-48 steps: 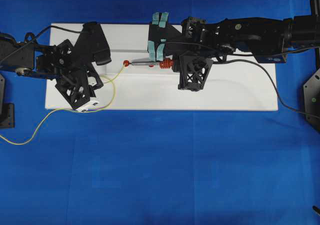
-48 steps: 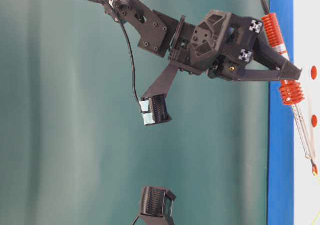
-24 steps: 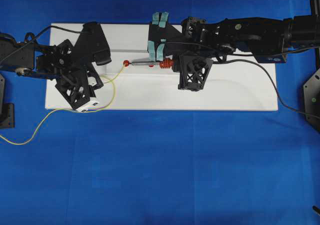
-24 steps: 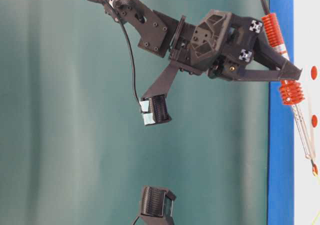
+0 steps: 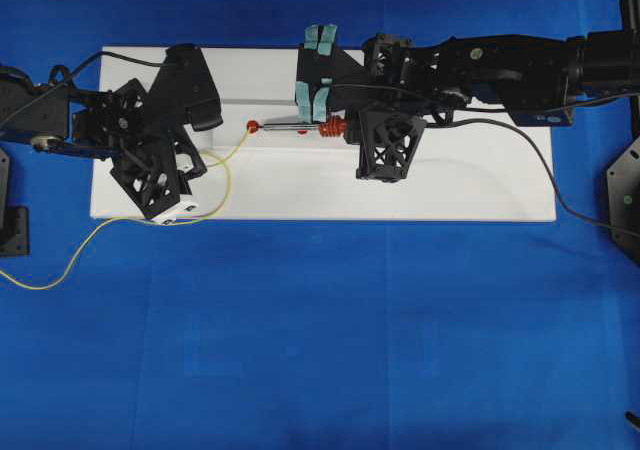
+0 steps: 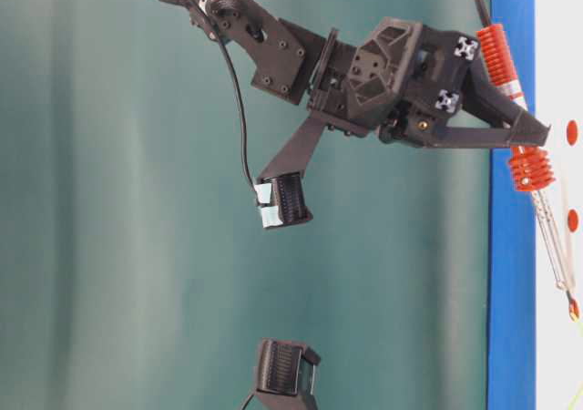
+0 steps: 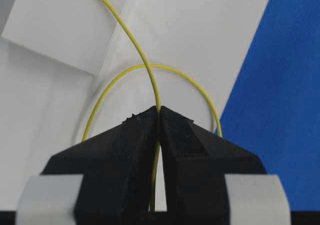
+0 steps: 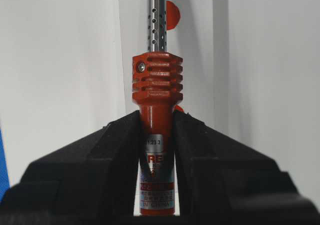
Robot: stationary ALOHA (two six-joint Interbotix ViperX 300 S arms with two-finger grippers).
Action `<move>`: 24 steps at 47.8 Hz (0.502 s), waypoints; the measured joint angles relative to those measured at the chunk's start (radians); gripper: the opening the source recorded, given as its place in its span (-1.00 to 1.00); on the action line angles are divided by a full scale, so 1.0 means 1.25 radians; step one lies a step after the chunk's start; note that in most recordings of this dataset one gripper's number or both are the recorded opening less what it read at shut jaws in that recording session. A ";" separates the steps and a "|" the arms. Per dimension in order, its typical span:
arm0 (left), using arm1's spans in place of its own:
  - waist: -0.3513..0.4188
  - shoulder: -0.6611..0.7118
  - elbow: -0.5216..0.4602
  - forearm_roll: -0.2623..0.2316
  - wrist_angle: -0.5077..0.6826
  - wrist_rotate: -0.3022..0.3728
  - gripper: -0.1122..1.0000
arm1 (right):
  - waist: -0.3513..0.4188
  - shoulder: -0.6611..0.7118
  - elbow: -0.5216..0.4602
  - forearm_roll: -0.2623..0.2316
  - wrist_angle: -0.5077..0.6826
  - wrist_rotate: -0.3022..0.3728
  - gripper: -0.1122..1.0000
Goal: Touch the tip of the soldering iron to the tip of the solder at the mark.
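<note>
Contact looked made: I had the right gripper (image 8: 156, 130) clamped on the soldering iron (image 5: 300, 126), the left gripper (image 7: 159, 117) pinching the solder (image 5: 228, 160), tips meeting at the far-left mark (image 5: 253, 126).

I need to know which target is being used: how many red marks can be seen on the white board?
3. In the table-level view, one mark beside the soldering iron handle, one beside its shaft, one at its tip. Others may be hidden beneath the arms.
</note>
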 measured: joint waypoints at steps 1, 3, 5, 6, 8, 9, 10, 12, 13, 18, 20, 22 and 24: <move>0.000 0.000 -0.001 0.000 0.000 0.000 -0.79 | 0.000 -0.001 0.000 0.000 0.000 0.000 -0.68; 0.000 0.000 -0.001 0.000 0.000 0.000 -0.79 | 0.001 -0.001 0.000 0.000 0.001 0.000 -0.68; 0.000 0.000 -0.001 0.000 0.000 0.001 -0.79 | 0.001 0.000 0.000 0.000 0.000 0.000 -0.68; 0.000 0.000 -0.001 0.000 0.000 0.001 -0.79 | 0.001 -0.001 0.000 0.000 0.000 0.000 -0.68; 0.000 -0.001 -0.001 0.000 0.000 0.002 -0.79 | 0.000 -0.001 0.000 0.000 0.000 0.000 -0.68; 0.000 -0.002 0.000 0.000 0.000 0.002 -0.79 | 0.000 -0.001 0.000 0.000 0.000 0.000 -0.68; 0.000 -0.005 0.000 0.000 0.000 0.002 -0.79 | 0.000 -0.001 0.000 0.001 0.000 0.000 -0.68; 0.000 -0.011 0.000 0.000 0.000 0.002 -0.79 | 0.000 -0.001 0.000 0.000 0.000 0.000 -0.68; 0.000 -0.017 0.000 0.000 0.000 0.004 -0.79 | 0.001 -0.001 0.000 0.000 0.000 0.000 -0.68; 0.000 -0.048 0.011 0.000 0.000 0.004 -0.79 | 0.001 -0.001 0.000 0.000 0.000 0.000 -0.68; 0.000 -0.067 0.020 0.000 0.000 0.004 -0.79 | 0.001 -0.001 0.000 0.000 0.000 0.000 -0.68; 0.000 -0.090 0.029 0.000 -0.001 0.004 -0.79 | 0.001 -0.001 0.000 -0.001 0.000 0.000 -0.68; 0.000 -0.113 0.039 0.000 -0.001 0.004 -0.79 | 0.001 -0.001 0.000 -0.001 0.000 0.000 -0.68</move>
